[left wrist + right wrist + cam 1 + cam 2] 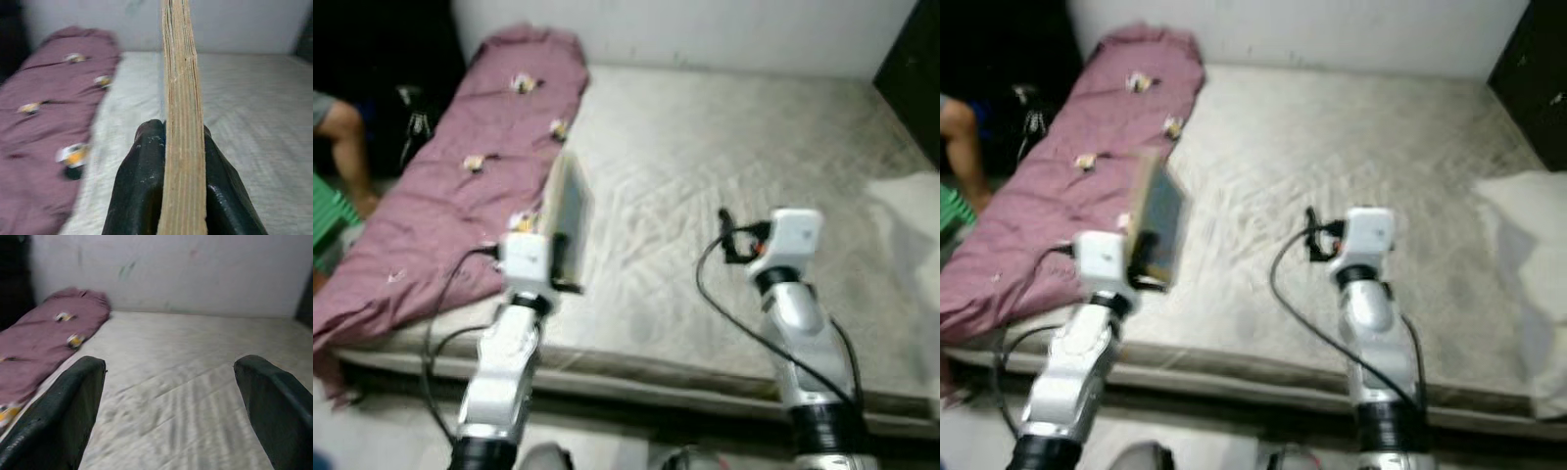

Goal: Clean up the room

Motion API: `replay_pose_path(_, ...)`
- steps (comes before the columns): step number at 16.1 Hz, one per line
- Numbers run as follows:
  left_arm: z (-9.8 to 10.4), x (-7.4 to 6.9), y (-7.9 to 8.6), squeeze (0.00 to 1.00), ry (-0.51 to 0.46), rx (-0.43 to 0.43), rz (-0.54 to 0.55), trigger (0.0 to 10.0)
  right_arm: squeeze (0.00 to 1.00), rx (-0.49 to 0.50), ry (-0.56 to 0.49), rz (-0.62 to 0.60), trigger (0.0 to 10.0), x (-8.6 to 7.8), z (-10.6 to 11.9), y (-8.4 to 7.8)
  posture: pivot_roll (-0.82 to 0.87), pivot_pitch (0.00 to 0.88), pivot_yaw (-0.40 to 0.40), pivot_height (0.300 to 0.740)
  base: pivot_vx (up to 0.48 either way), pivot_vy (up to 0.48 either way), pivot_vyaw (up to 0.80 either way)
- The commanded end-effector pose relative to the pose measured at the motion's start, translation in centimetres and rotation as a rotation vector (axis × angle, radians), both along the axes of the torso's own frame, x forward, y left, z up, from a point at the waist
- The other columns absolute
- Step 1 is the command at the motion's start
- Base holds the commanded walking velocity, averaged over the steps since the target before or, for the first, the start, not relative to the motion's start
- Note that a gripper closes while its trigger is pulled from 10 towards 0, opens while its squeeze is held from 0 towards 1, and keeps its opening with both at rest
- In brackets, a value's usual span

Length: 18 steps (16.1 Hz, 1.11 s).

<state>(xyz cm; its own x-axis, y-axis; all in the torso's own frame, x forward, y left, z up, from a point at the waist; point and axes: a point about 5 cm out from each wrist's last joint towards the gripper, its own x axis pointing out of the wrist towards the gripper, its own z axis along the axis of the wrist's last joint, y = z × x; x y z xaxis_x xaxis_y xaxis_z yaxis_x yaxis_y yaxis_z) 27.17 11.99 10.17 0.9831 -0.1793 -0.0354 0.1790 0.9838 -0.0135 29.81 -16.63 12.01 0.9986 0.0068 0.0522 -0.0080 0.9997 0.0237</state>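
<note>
A thin book (570, 208) with tan page edges stands upright on its edge above the left part of the grey mattress (705, 157). My left gripper (562, 272) is shut on the book's lower end; in the left wrist view both black fingers (142, 181) press against the book (181, 98). My right gripper (171, 372) is open and holds nothing. It hovers over the middle of the mattress, nearer the front edge (729, 238).
A purple blanket (450, 196) with small yellow-white prints lies along the mattress's left side. A person's leg (347, 147) and a green object (328, 220) are at the far left. A white pillow (1528, 235) lies right, a dark headboard (913, 69) behind it.
</note>
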Motion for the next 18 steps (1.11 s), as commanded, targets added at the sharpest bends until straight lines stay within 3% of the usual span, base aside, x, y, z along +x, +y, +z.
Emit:
replay_pose_path(1,0.78,0.19,1.06,0.0,-0.041,0.015,0.038,10.0,0.0,0.01,-0.006,0.019,10.0,0.1,0.36,0.81,-0.03,0.0,-0.012,0.74,0.0,-0.326,0.0)
replay_pose_path(6,0.69,0.22,0.84,0.0,-0.042,0.01,0.038,10.0,0.0,0.005,-0.005,0.02,10.0,0.07,0.38,0.65,-0.03,0.0,-0.017,0.74,0.0,-0.296,-0.26)
replay_pose_path(13,1.1,0.16,0.84,0.0,-0.075,-0.036,0.009,10.0,0.0,-0.003,0.001,0.019,10.0,0.05,0.25,0.6,-0.02,0.0,-0.02,0.74,0.0,0.0,0.0)
replay_pose_path(18,1.3,0.13,1.01,0.0,-0.087,-0.037,-0.008,10.0,0.0,0.0,-0.001,0.023,10.0,0.3,0.27,0.9,-0.02,0.0,-0.019,0.74,0.346,0.0,0.0)
